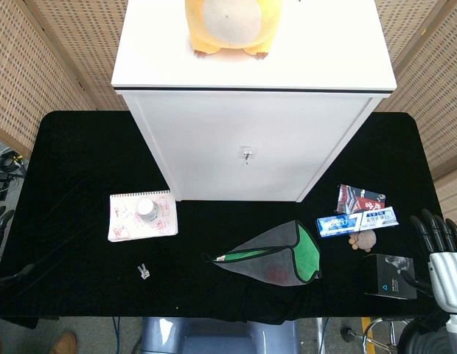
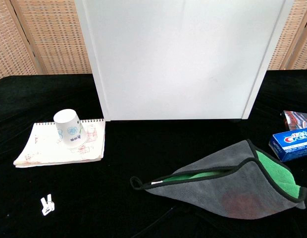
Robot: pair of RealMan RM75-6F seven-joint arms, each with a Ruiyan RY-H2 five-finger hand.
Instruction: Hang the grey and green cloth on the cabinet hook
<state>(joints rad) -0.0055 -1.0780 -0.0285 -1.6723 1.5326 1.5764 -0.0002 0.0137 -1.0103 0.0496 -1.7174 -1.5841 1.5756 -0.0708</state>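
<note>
Nothing is held yet: the right hand (image 1: 444,259) hangs empty, fingers spread, well apart from the cloth (image 1: 276,254). Next it must grasp the cloth's loop (image 2: 136,183) for the hook (image 1: 246,154).

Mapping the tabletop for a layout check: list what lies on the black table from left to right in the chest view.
Notepad with an upturned paper cup on it → small white clip → grey and green cloth → blue toothpaste box. The clip sits nearer the camera than the notepad.
</note>
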